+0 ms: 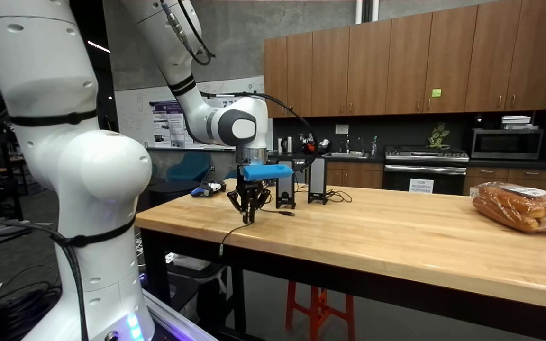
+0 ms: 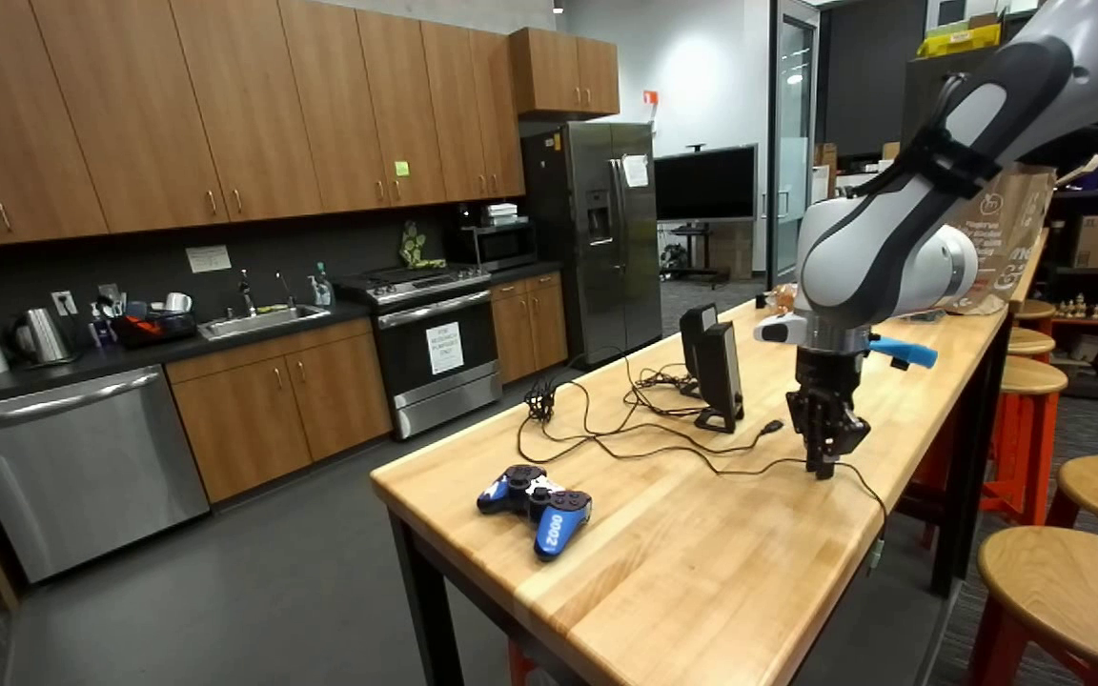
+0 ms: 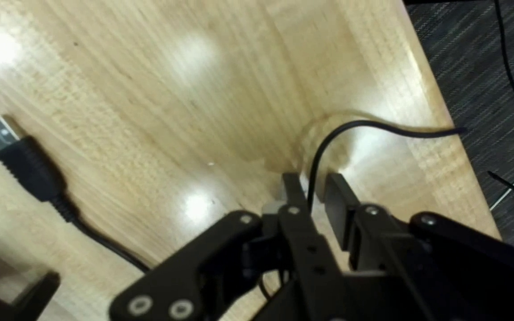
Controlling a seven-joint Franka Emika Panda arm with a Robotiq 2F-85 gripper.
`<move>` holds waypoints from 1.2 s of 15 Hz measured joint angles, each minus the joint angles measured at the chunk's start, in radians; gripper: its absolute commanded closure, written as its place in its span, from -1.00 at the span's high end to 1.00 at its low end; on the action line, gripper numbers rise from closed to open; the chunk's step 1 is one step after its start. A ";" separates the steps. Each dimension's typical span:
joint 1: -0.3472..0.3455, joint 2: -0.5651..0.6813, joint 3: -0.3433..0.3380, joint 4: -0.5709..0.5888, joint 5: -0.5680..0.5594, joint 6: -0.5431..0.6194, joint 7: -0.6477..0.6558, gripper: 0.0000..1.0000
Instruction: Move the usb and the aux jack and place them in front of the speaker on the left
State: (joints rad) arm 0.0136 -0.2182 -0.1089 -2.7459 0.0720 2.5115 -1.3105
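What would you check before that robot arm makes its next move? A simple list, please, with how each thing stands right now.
1. The thin cable runs between the jaws of the gripper: ok.
2. The jaws are closed on it: not ok; the wrist view shows a gap.
3. The hanging end is up on the table: not ok; it dangles past the edge.
4. That end is the aux jack: cannot tell; too small.
5. The USB plug sits apart from the jaws: ok.
6. One speaker and its twin stand upright: ok.
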 measured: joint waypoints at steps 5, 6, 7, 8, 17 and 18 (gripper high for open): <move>-0.018 -0.003 0.000 0.000 -0.054 0.000 0.047 -0.98; -0.022 -0.006 0.000 0.002 -0.068 -0.001 0.053 -0.98; -0.026 -0.011 0.000 0.005 -0.084 -0.003 0.062 -0.98; -0.030 -0.016 0.000 0.011 -0.100 -0.007 0.067 -0.98; -0.041 -0.066 0.000 0.166 -0.228 -0.159 0.082 -0.98; -0.042 -0.066 0.000 0.187 -0.238 -0.174 0.082 -0.98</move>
State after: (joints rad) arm -0.0281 -0.2847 -0.1089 -2.5592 -0.1661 2.3372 -1.2286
